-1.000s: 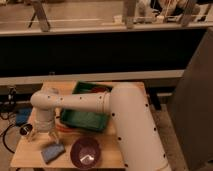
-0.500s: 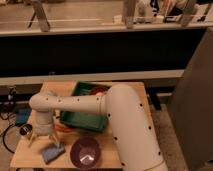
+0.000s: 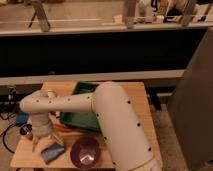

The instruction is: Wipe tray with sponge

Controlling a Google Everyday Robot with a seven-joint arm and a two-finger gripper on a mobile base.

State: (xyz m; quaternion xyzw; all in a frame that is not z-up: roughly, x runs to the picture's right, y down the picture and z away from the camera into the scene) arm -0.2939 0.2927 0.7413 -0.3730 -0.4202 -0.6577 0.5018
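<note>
One camera view looks down on a wooden surface (image 3: 135, 107) from behind a thick white robot arm (image 3: 107, 120), which sweeps from the lower right up and over to the left. The arm ends in a hand (image 3: 46, 143) pointing down at a tilt near the front left of the surface. Its two pale fingers (image 3: 36, 145) are spread apart, and nothing is held between them. The sponge (image 3: 52, 152), a small blue-grey pad, lies flat on the surface directly under the hand, a little to the right of its midpoint; whether the fingertips touch it cannot be told. The tray (image 3: 82, 120), green with raised sides, sits behind and to the right of the hand, partly hidden by the arm. A round purple bowl (image 3: 85, 152) stands just right of the sponge, in front of the tray. An orange strip (image 3: 61, 128) shows along the tray's near edge, between tray and hand. A blue object (image 3: 21, 118) sits at the surface's left edge, behind the hand.
</note>
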